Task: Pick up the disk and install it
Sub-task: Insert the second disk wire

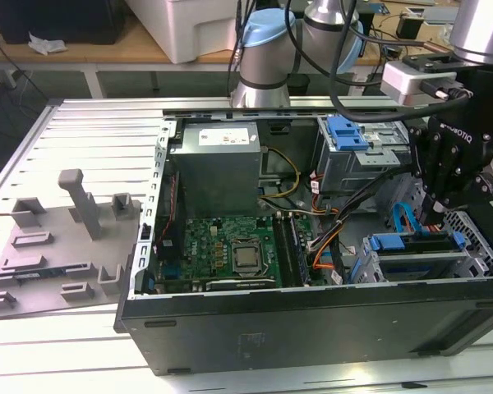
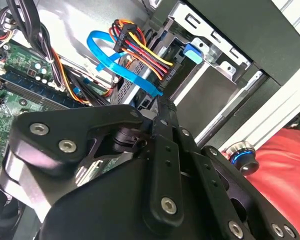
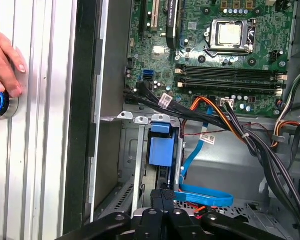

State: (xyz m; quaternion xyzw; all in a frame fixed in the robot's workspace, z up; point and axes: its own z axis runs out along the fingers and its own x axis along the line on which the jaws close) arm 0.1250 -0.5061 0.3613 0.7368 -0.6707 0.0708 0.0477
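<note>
My claw (image 1: 431, 215), fingers pressed together, hangs directly above the disk (image 1: 416, 264), seated in its bay, long axis along the case's front wall.

A ribbed aluminium table (image 1: 82, 131) stands before a wooden workbench (image 1: 107, 51) holding a white bin (image 1: 193, 29).

Pincer (image 1: 434, 215) pointing down, fingers together
</note>
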